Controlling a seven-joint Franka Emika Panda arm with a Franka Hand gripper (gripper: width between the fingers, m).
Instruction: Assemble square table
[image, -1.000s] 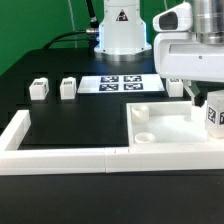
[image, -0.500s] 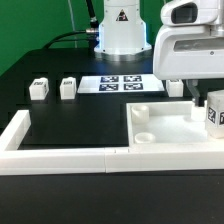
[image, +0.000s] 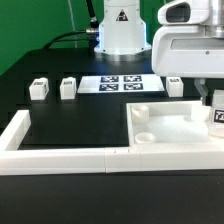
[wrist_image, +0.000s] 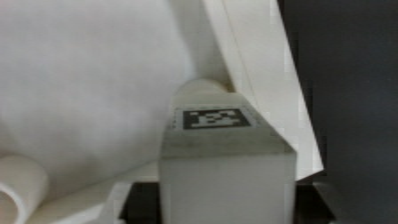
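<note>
Fitting a leg looks like the step in hand: the gripper (wrist_image: 222, 192) pinches one leg (wrist_image: 221, 150) on the tabletop (image: 165, 125), at its near corner by the exterior view's right edge. The tabletop lies against the fence (image: 60, 158) along the table's near edge. Next, the leg needs screwing into that corner's socket, hidden here.

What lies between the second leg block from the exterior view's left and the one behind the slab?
The marker board lies flat between the second leg block and the rear leg block; only the exterior view shows it.
</note>
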